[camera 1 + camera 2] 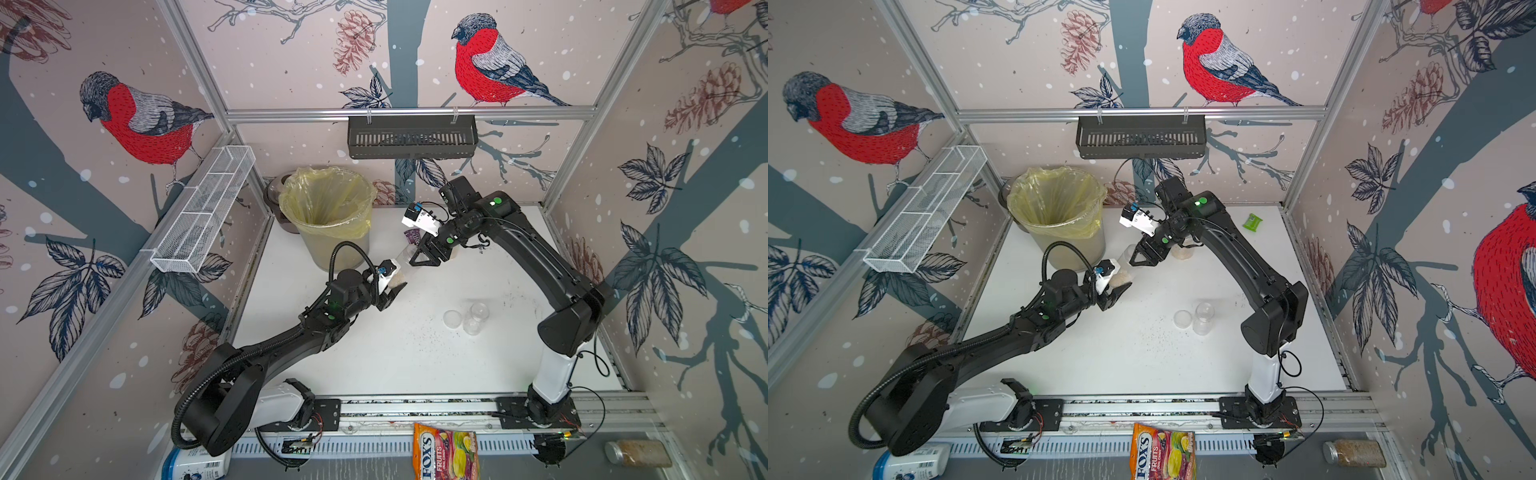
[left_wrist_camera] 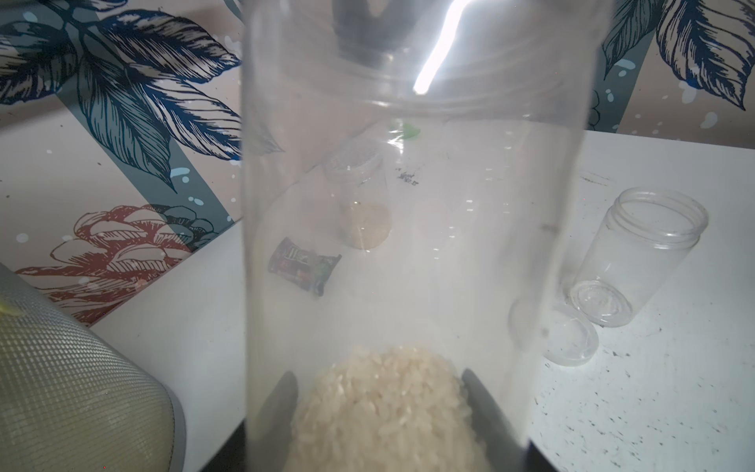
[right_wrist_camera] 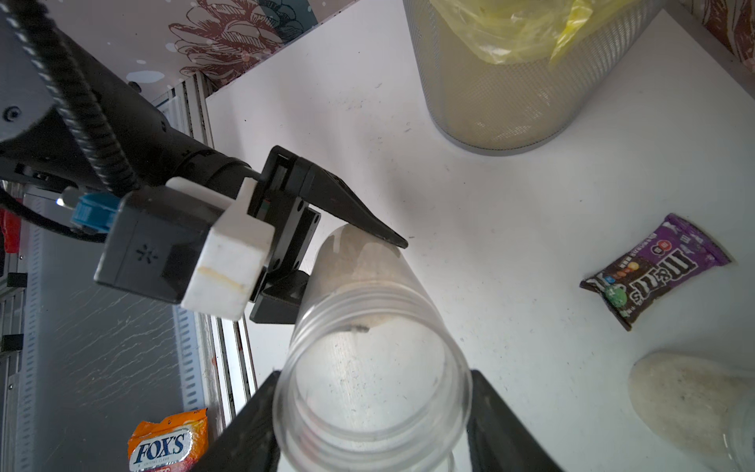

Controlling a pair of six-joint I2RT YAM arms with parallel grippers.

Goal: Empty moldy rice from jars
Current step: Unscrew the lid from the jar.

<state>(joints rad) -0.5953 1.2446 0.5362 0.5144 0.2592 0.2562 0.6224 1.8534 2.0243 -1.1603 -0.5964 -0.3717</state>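
Note:
A slim clear jar [image 1: 401,266] hangs tilted over the table beside the bin, with moldy rice [image 2: 380,408] heaped at its base. My left gripper [image 2: 380,392] is shut on that base end. My right gripper [image 3: 371,392] is shut on the clear round lid [image 3: 369,425] at the jar's mouth; whether the lid is still screwed on cannot be told. A second jar [image 1: 476,318] stands open and empty on the table, its lid [image 1: 452,319] lying beside it. A third jar [image 1: 1181,251] holding rice stands behind my right arm.
A mesh bin with a yellow liner [image 1: 328,208] stands at the back left, close to the held jar. An M&M's packet [image 3: 653,269] lies nearby and a green packet [image 1: 1252,221] at the back right. A Fox's bag [image 1: 446,453] and a brown-filled jar [image 1: 638,453] lie in front of the rail.

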